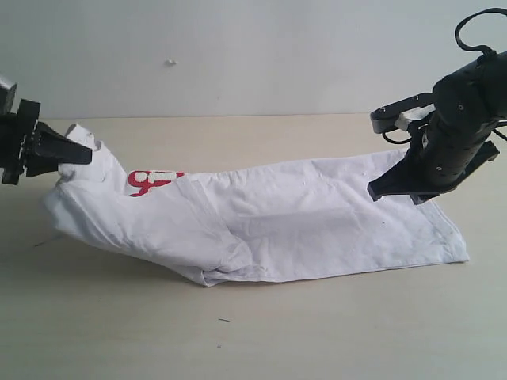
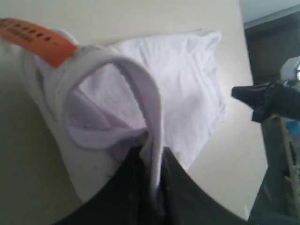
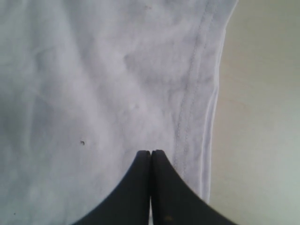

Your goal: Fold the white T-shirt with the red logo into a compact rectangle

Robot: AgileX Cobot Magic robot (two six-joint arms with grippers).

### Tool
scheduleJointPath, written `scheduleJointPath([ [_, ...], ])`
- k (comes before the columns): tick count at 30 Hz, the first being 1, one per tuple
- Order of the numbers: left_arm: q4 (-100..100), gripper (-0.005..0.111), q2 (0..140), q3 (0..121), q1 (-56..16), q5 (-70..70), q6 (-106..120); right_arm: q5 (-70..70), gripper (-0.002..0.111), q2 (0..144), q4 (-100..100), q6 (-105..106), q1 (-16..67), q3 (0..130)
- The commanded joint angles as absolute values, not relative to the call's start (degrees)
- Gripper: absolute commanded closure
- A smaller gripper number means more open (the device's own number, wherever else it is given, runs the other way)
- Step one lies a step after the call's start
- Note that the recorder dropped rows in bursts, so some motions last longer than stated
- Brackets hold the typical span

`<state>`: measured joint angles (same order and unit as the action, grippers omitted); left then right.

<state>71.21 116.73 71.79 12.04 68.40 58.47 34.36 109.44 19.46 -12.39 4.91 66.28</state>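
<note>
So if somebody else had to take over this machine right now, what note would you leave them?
The left pincer is shut on the collar of the white T-shirt, near the orange neck tag, and holds that end up off the table.
The right pincer is shut and empty, over the cloth near the hem; whether it touches the cloth cannot be told.
Done: the shirt lies as a long, narrow, wrinkled strip, with a fold covering most of the red logo.
Left: fold the strip end to end into a compact rectangle.
</note>
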Motion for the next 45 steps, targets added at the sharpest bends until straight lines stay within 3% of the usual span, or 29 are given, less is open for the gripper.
scheduleJointPath([
  [1, 80.12, 0.107, 116.06, 72.36, 11.41, 69.96, 59.76, 33.75, 0.108, 109.42, 19.40, -11.99, 4.74, 66.06],
  [10, 93.94, 0.107, 116.06, 72.98, 2.96, 69.96, 64.26, 34.94, 0.108, 109.42, 24.31, -13.26, 4.74, 66.06],
  [18, 99.31, 0.107, 116.06, 80.18, -8.53, 69.96, 63.99, 41.41, 0.108, 109.42, 40.56, -30.88, 2.53, 66.06],
  [23, 99.66, 0.107, 117.34, 86.58, -19.26, 55.85, 63.84, 43.50, 0.108, 109.42, 41.62, -31.12, 0.47, 66.06],
  [30, 99.66, 0.107, 122.88, 95.36, -28.82, 40.93, 63.84, 43.37, 0.108, 109.42, 42.23, -31.12, 0.20, 66.06],
  [42, 99.95, 0.106, 141.38, 116.13, -37.70, 39.15, 57.61, 42.67, 0.108, 109.31, 44.64, -31.67, 0.20, 66.16],
  [45, 99.83, 0.074, 142.47, 117.85, -38.39, 43.67, 57.18, 44.09, 0.108, 109.31, 49.86, -36.68, 0.20, 66.16],
])
